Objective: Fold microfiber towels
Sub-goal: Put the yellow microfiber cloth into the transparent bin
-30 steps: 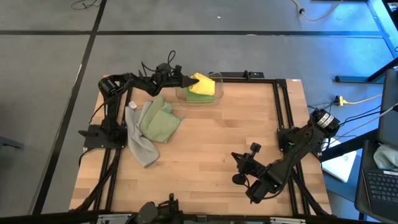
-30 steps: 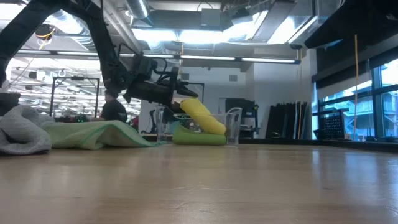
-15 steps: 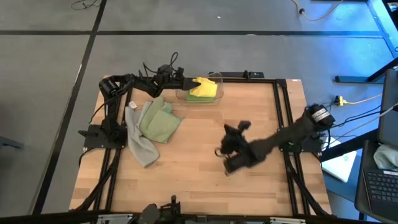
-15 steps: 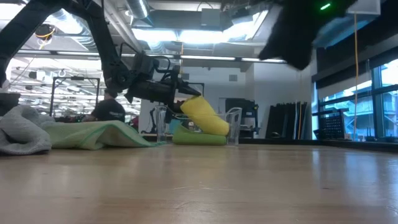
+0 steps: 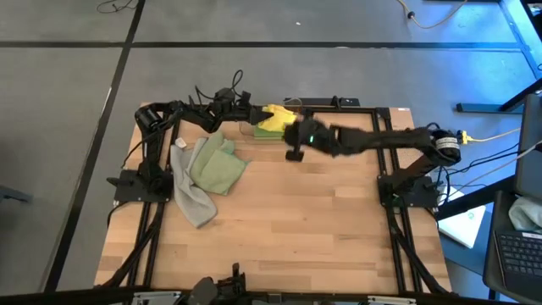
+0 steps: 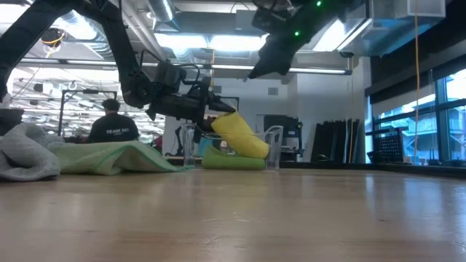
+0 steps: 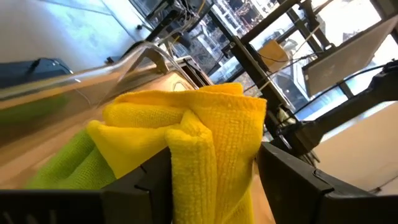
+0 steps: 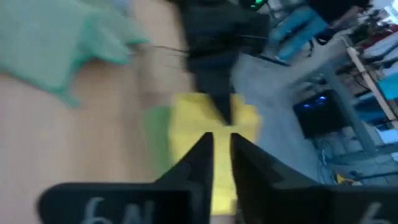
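Two arms at the clear bin (image 5: 288, 127), far edge of the wood table (image 5: 305, 220). My left gripper (image 7: 211, 180) is clamped on the yellow towel (image 7: 205, 130), a fuzzy bunched fold held over the bin; only the wrist view shows its looped pile. Bright green towel (image 6: 233, 161) lies inside the bin. Sage towel (image 5: 216, 165) and grey towel (image 5: 190, 191) sit crumpled left of the bin. My right gripper (image 5: 294, 144) hovers beside the bin, fingers nearly together, holding nothing.

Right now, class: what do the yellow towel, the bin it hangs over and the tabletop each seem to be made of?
Yellow towel: soft looped microfibre, matte; nubbly pile shows up close.
Bin: clear, probably plastic; the room shows through its walls.
Tabletop: wood planks, likely butcher-block, with a smooth, faintly shiny finish; visible grain and plank joints.
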Controlling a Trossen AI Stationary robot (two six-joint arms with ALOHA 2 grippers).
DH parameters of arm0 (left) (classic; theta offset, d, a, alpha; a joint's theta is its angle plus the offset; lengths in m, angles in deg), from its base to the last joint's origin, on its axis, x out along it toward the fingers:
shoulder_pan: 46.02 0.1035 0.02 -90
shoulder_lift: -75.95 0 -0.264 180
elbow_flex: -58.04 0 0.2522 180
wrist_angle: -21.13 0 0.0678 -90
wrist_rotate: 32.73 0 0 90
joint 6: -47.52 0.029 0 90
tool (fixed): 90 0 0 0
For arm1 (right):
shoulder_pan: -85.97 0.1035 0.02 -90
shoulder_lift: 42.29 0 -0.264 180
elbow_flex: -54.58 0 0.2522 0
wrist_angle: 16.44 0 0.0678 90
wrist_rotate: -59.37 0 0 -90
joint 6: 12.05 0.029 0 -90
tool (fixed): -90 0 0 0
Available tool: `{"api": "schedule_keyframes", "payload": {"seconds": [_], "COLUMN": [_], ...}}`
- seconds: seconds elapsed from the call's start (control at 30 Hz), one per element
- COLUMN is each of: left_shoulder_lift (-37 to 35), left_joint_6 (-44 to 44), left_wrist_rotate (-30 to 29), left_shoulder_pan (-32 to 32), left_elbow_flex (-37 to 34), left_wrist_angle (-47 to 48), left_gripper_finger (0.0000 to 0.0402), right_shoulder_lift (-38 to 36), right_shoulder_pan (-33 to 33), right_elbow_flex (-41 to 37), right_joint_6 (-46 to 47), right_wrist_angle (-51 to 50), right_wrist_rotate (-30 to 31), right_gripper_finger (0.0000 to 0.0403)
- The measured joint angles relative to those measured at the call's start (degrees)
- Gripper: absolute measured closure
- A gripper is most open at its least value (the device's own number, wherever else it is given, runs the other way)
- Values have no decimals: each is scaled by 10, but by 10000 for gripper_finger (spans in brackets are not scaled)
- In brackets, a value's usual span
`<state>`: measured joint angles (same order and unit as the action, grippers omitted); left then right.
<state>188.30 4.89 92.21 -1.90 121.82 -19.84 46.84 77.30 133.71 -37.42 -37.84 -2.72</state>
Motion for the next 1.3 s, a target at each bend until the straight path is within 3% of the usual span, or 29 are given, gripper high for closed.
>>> {"api": "schedule_keyframes", "payload": {"seconds": [0.23, 0.53, 0.77, 0.83, 1.3], "left_shoulder_lift": [0, 0, 0, 0, 0], "left_joint_6": [28, 44, 53, 52, 30], "left_wrist_rotate": [-9, -12, -18, -18, -13], "left_shoulder_pan": [0, 0, -5, -8, -4], "left_elbow_flex": [0, 0, 0, 0, -1], "left_wrist_angle": [-8, -25, -23, -23, -38], "left_gripper_finger": [204, 204, 204, 204, 205], "right_shoulder_lift": [34, 153, 230, 245, 302], "right_shoulder_pan": [-130, -203, -222, -222, -245], "right_elbow_flex": [29, 105, 106, 106, 107], "right_joint_6": [58, 28, 28, 28, 2], "right_wrist_angle": [-3, -52, 30, 54, 75], "right_wrist_rotate": [-222, -276, -334, -362, -409], "right_gripper_finger": [253, 227, 226, 226, 226]}}
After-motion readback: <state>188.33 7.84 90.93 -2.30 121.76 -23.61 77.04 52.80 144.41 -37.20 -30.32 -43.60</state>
